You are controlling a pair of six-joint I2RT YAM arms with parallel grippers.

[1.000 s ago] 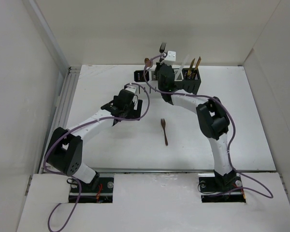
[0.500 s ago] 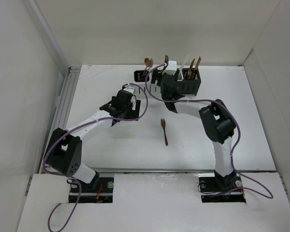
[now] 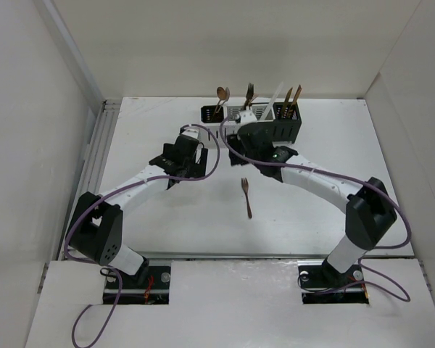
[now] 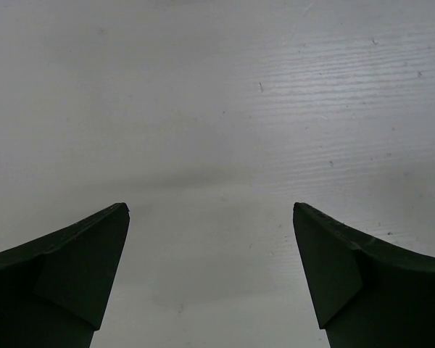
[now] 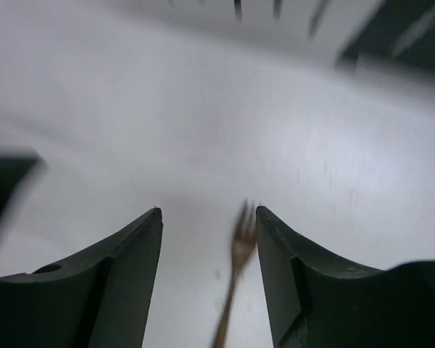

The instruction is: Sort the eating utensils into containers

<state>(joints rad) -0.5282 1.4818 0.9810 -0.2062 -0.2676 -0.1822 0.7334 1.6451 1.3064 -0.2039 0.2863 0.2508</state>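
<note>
Found most utensils standing in the far containers, saw one copper fork left lying mid-counter near the half-spread, seemingly empty right gripper, and noted the left gripper spread wide, holding nothing.

White arm links, black joints, purple cables; dark wedge-shaped claw fingers.

The left arm was extended forward and inward from its base, and the left gripper was pointed downward with its fingers spread wide and nothing held. The right arm was reached low toward the centre, the right gripper being tilted downward, its fingers partly parted and empty.
</note>
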